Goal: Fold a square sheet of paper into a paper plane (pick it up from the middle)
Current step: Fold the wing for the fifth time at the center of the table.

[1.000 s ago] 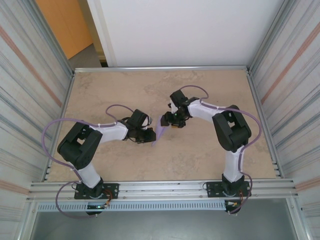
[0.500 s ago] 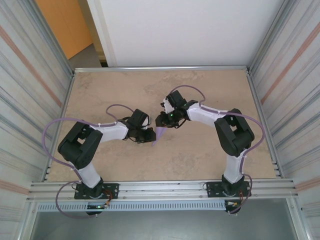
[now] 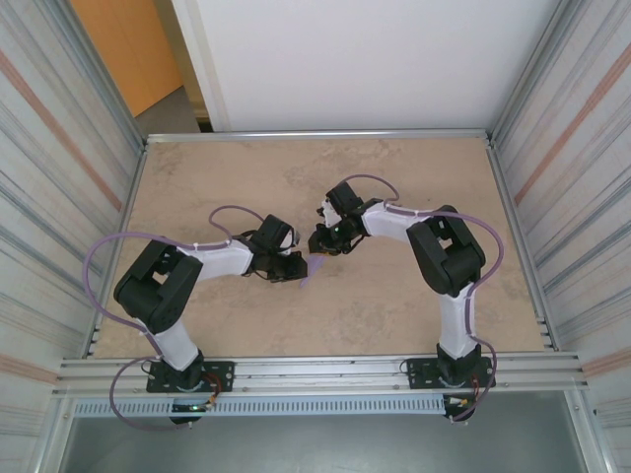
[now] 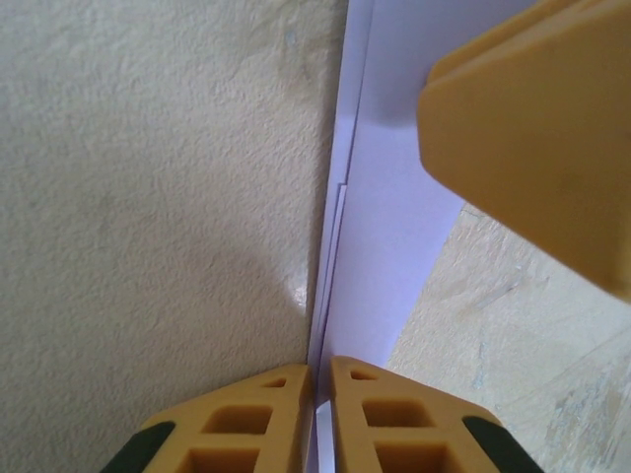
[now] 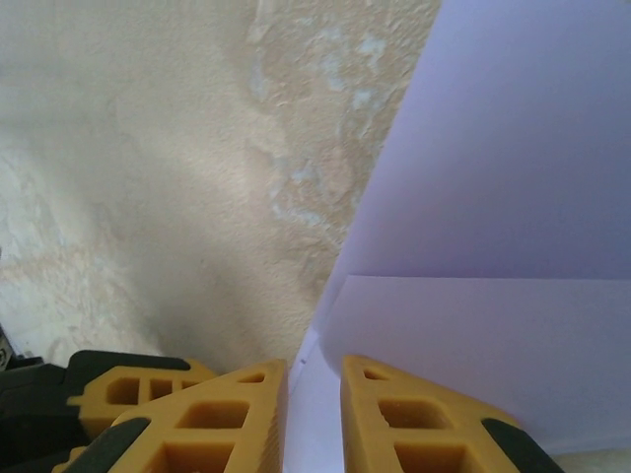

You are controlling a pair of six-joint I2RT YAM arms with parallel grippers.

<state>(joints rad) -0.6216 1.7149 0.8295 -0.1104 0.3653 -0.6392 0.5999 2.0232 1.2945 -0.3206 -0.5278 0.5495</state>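
The square sheet of paper [image 3: 315,262], lavender and folded into layers, lies nearly flat on the table between my two grippers. My left gripper [image 3: 299,266] holds it from the left. In the left wrist view the left gripper [image 4: 321,371] is shut on the paper's thin edge [image 4: 394,207], with a yellow finger of the right gripper [image 4: 537,128] against its far side. My right gripper [image 3: 321,246] reaches in from the right. In the right wrist view the right gripper [image 5: 314,371] has its jaws drawn in narrowly on the paper [image 5: 513,197], which fills the gap between them.
The beige marbled tabletop [image 3: 394,177] has open room all round the grippers. Metal rails [image 3: 315,367] bound the near edge, and corrugated walls [image 3: 59,177] stand on both sides. A yellow and black finger of the other gripper [image 5: 128,386] shows at the lower left of the right wrist view.
My right arm has swung left toward the left gripper, and its jaws have closed from well apart onto the paper. The left gripper has kept its grip and place.
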